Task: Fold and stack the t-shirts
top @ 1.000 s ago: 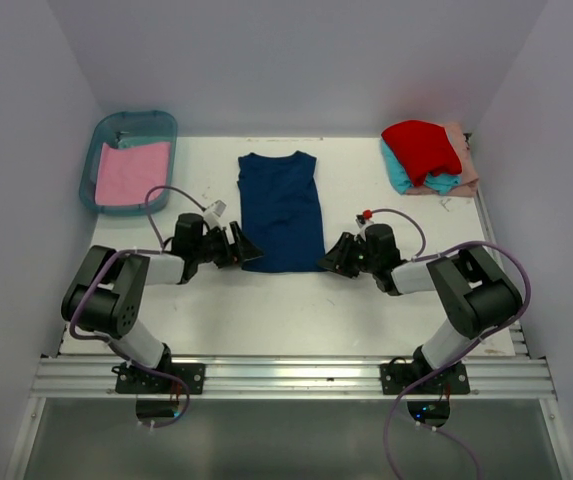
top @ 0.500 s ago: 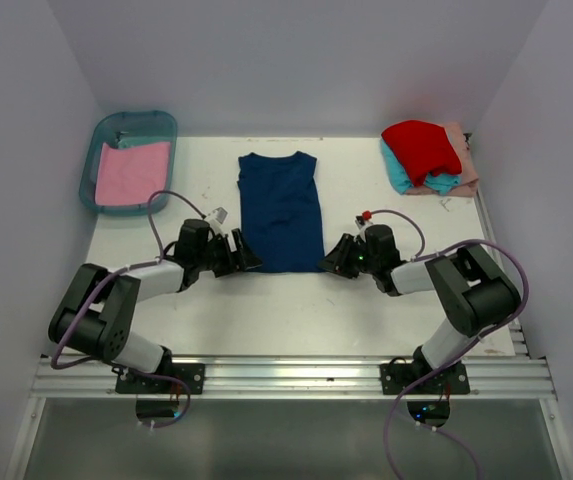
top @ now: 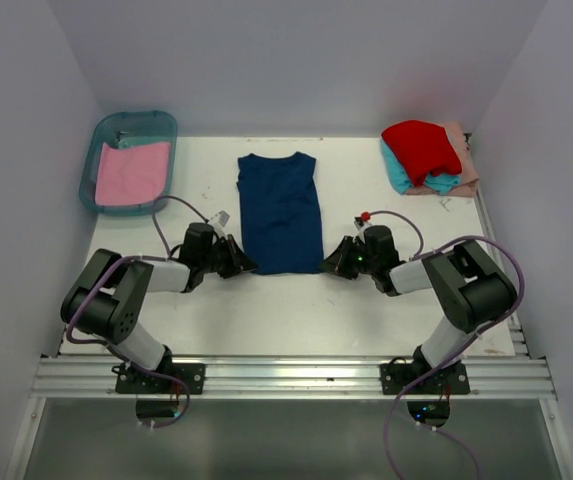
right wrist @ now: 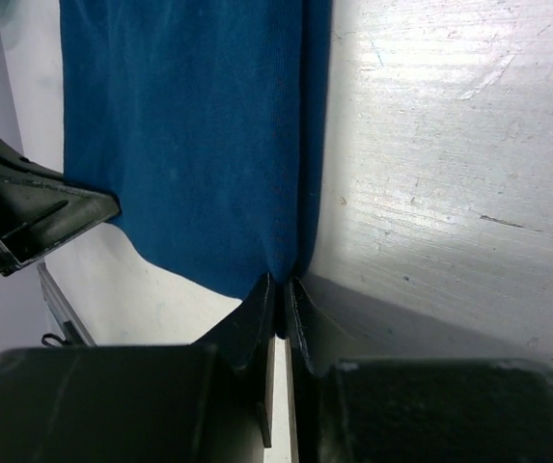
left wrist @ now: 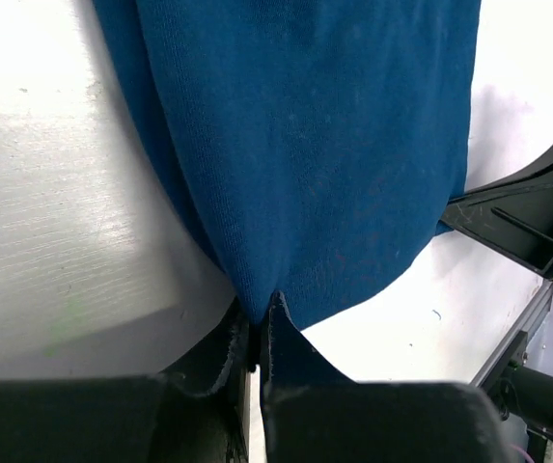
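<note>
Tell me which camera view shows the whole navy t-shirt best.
Top external: the navy t-shirt lies there whole, spread flat. The wrist views show only its near hem corners, pinched by the left end effector and right end effector.

Navy shirt [top: 281,210] flat at frame centre, sleeves folded in, neckline toward top. Pink shirt [top: 131,172] flat, upper left. Red shirt [top: 421,148], teal shirt [top: 401,176], peach shirt [top: 464,165] heaped, upper right.
</note>
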Available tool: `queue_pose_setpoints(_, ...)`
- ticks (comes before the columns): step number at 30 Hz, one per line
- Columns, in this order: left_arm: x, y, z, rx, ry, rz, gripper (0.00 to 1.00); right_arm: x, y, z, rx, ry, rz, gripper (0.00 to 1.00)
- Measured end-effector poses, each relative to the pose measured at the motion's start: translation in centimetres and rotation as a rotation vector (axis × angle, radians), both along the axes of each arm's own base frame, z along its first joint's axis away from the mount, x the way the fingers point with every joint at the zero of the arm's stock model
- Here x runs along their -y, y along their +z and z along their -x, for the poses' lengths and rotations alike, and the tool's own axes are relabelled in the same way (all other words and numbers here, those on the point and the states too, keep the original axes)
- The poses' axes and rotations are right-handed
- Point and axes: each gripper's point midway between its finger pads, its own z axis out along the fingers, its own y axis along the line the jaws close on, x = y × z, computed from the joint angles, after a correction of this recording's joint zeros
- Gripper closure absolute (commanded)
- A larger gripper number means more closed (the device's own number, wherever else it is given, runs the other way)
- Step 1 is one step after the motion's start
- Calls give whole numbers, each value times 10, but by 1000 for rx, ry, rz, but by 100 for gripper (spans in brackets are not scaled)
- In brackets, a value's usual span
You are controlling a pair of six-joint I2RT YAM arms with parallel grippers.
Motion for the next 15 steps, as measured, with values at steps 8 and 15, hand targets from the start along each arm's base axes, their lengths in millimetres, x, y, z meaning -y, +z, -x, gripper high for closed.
queue_pose_setpoints(8,3,0,3,24,-20,25,100,0,1,3,6,11,-5,100)
queue_pose_setpoints(15,9,5,42,20,-89,40,100,9,26,37,50,69,16,100)
